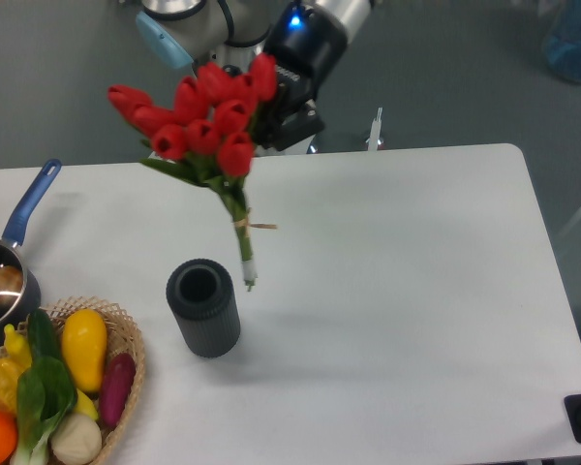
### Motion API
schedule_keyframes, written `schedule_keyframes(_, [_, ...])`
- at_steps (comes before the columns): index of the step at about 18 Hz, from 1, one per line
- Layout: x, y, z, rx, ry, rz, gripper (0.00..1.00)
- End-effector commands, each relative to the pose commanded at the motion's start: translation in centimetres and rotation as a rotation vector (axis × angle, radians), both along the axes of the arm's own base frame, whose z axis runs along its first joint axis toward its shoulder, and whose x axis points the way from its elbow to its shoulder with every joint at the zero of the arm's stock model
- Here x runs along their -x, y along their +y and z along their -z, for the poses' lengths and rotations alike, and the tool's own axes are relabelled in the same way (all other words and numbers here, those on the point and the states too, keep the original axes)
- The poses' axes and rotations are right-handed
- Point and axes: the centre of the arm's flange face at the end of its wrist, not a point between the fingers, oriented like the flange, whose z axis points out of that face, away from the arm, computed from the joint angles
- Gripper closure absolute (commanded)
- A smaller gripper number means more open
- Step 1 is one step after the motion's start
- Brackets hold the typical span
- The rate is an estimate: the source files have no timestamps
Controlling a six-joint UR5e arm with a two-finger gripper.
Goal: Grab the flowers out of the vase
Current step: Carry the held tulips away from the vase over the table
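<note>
The flowers point(208, 116), a tied bunch of red tulip buds with green leaves and stems, hang in the air, tilted, above the back of the table. Their stem end points down just right of the vase mouth and is clear of it. The vase point(203, 308), dark grey and ribbed, stands upright on the white table with an empty round mouth. My gripper point(267, 124) is right behind the buds and holds the bunch near its top. Its fingertips are mostly hidden by the flowers.
A blue-handled saucepan point(5, 281) sits at the left edge. A wicker basket point(126, 339) with toy vegetables stands at the front left, close to the vase. The white table point(397, 291) spreads to the right.
</note>
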Motion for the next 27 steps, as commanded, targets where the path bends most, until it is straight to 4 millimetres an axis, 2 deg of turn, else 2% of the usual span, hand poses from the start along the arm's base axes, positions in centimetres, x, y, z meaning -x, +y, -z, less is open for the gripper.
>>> schedule_keyframes(2, [1.8, -1.5, 0.5, 0.006, -0.002, -0.044, 1.00])
schedule_keyframes(6, [6.6, -4.0, 3.9, 0.071, -0.058, -0.143, 1.00])
schedule_keyframes(9, [9.9, -6.6, 6.4, 0.278, -0.010, -0.277, 1.00])
schedule_keyframes(12, [11.4, -7.6, 8.6, 0.424, 0.007, -0.338, 1.00])
schedule_keyframes(15, [13.2, -7.9, 11.5, 0.583, 0.012, -0.378, 1.00])
schedule_keyframes(16, [13.5, -7.6, 13.2, 0.641, 0.007, -0.379, 1.00])
schedule_keyframes(18, [13.1, -5.4, 14.4, 0.711, 0.035, -0.351, 1.00])
schedule_keyframes(20, [13.7, -4.2, 14.3, 0.740, 0.048, -0.349, 1.00])
schedule_keyframes(23, [14.1, -2.9, 16.2, 0.799, 0.057, -0.325, 1.00])
schedule_keyframes(24, [14.3, -3.0, 16.4, 0.837, 0.074, -0.337, 1.00])
schedule_keyframes(27, [14.3, -1.6, 16.4, 0.917, 0.124, -0.335, 1.00])
